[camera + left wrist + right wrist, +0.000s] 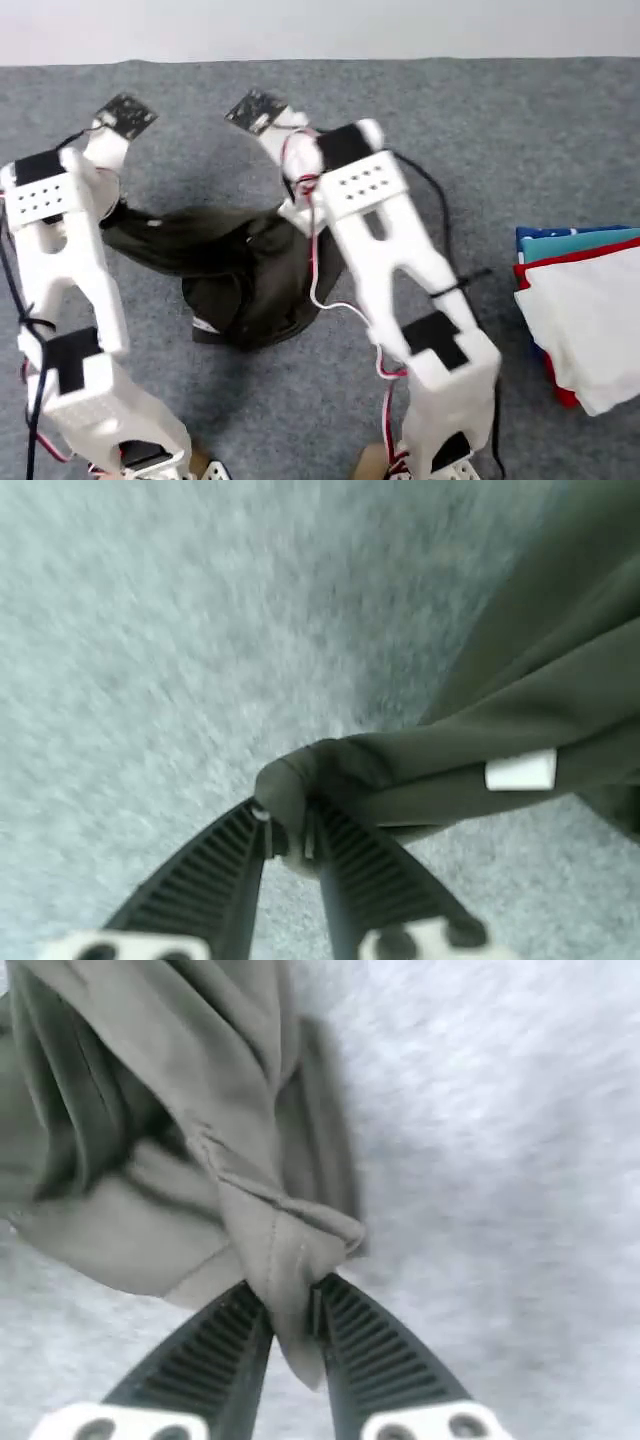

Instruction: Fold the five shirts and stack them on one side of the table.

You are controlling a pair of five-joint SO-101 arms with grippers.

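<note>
A dark olive shirt [235, 270] hangs bunched between the two arms over the grey table [480, 130]. My left gripper [288, 835] is shut on one pinched corner of the shirt [480, 730], at the left in the high view. A white tag [520, 771] shows on the cloth. My right gripper [290, 1310] is shut on another gathered fold of the shirt [200, 1090], lifted off the table. At the table's right edge lies a stack of folded shirts [585, 320], white on top with red, teal and blue beneath.
The grey carpet-like table surface [500, 200] lies open between the arms and the stack. Both white arm bodies [70, 300] stand at the near edge, with cables [330, 290] trailing by the right arm.
</note>
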